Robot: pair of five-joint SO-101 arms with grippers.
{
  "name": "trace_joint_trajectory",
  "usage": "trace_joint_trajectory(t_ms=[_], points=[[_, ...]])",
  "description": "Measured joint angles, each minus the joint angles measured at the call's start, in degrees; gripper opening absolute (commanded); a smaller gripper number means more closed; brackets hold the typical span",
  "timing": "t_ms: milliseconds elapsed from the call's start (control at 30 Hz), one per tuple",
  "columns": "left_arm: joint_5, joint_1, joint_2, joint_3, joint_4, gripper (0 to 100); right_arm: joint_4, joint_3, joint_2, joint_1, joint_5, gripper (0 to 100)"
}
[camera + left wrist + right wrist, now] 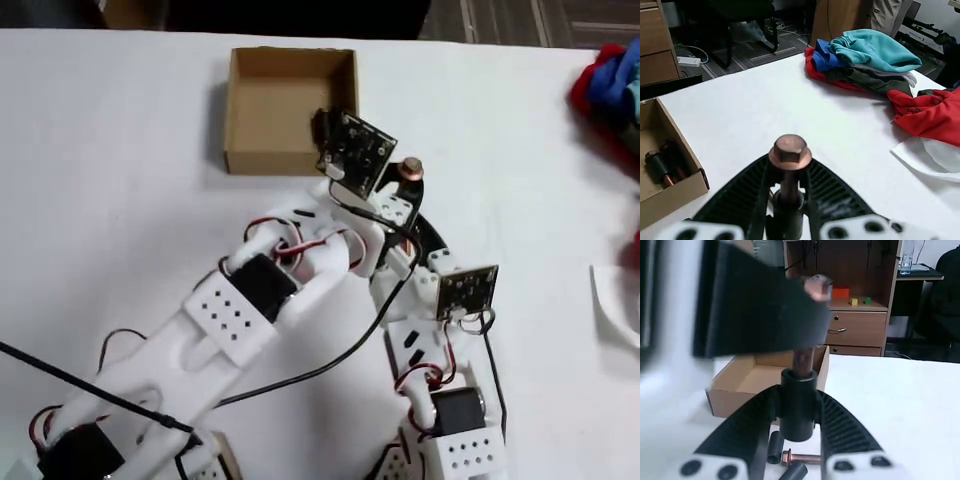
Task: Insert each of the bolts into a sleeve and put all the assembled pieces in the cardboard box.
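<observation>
One copper hex-head bolt (790, 152), flanged, shank partway inside black cylindrical sleeve (798, 410).

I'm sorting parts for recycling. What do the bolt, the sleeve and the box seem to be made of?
Bolt: metal, copper-coloured, with a dull sheen on its hex head.
Sleeve: matte black and smooth; plastic or coated metal, hard to tell.
Box: plain brown cardboard, matte walls.
</observation>
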Motion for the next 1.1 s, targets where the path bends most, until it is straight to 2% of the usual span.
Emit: trace_joint_trajectory(t_ms=[167,367,667,1100], points=[[0.35,-2.64,0.09,0.00,0.18,3,0.00,0.00,0.00,-0.35,0.00,2.2],[0.35,-3.96,0.09,0.00,4.13,15,0.00,0.09,0.00,-0.44,0.00,2.2],[0.18,-5.10,-0.44,0.00,5.71,15,0.00,0.09,0.00,-0.44,0.00,2.2],[0.09,-8.88,-10.81,0.00,10.64,16,0.00,0.18,0.00,-0.35,0.18,2.2]])
